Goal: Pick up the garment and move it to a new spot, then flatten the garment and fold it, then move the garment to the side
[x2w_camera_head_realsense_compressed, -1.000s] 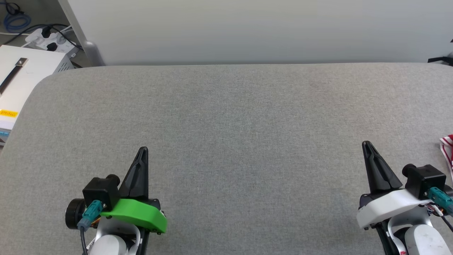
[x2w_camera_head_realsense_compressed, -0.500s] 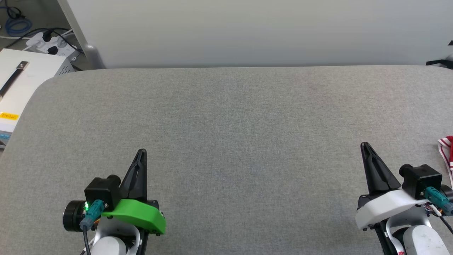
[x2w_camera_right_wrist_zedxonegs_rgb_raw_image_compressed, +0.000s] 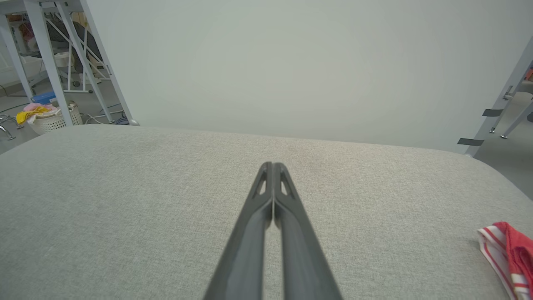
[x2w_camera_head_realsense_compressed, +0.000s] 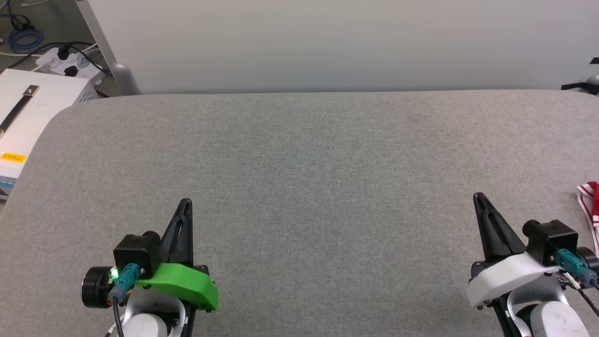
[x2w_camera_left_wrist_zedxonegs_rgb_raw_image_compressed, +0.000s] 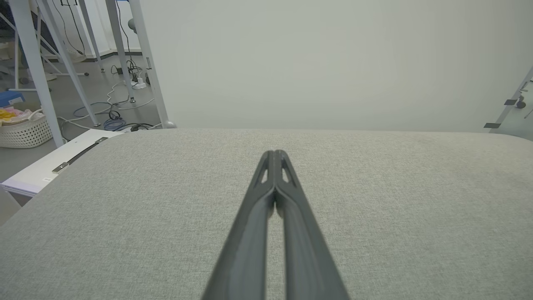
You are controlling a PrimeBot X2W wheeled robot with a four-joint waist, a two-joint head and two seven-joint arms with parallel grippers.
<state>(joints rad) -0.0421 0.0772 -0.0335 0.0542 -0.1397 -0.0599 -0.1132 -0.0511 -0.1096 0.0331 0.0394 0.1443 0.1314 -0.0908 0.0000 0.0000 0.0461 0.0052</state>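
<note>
Garment [x2w_camera_head_realsense_compressed: 591,199] lies at right edge of grey table [x2w_camera_head_realsense_compressed: 299,159] — left pincer [x2w_camera_head_realsense_compressed: 186,202], right pincer [x2w_camera_head_realsense_compressed: 477,196] closed, empty.

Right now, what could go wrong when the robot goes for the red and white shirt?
1. The garment is mostly cut off at the head view's right edge, so a grab could miss.
2. The right gripper is shut; unless it opens, it might just push the cloth.
3. The left gripper, also shut, is far across the table, so lifting may start one-sided.
</note>
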